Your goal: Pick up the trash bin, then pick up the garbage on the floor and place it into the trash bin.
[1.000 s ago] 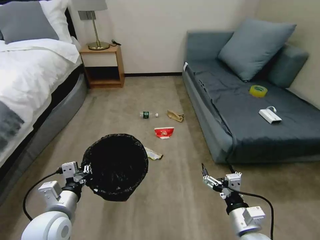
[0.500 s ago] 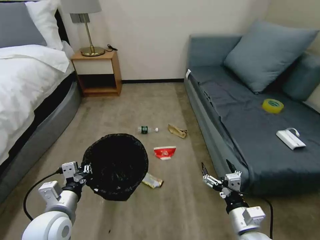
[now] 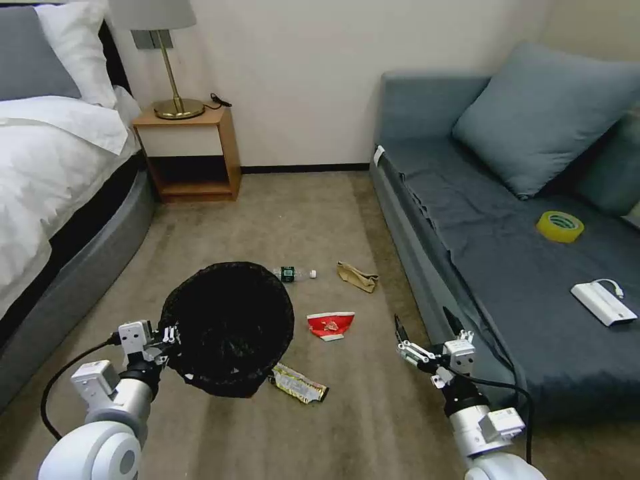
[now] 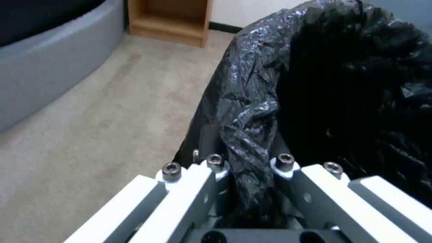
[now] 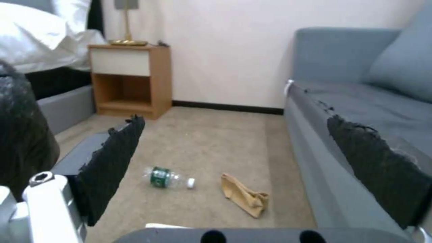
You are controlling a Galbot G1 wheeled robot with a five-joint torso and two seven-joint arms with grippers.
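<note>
Head view, lower left: left gripper (image 3: 168, 338) clamping trash bin (image 3: 227, 327) rim. Lower right: right gripper (image 3: 427, 333) spread wide, empty. Best lowered squarely over snack wrapper (image 3: 298, 383).

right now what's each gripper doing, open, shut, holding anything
left gripper: shut on the rim of the round black-bagged trash bin, held off the floor.
right gripper: open, empty.

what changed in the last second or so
The robot has driven forward, toward the litter: the whole head view has shifted, and the bottle, brown paper, red carton and wrapper now sit nearer, though none moved on the carpet. Unchanged: the left gripper still clamps the trash bin rim, and the right gripper stays open and empty beside the sofa.
</note>
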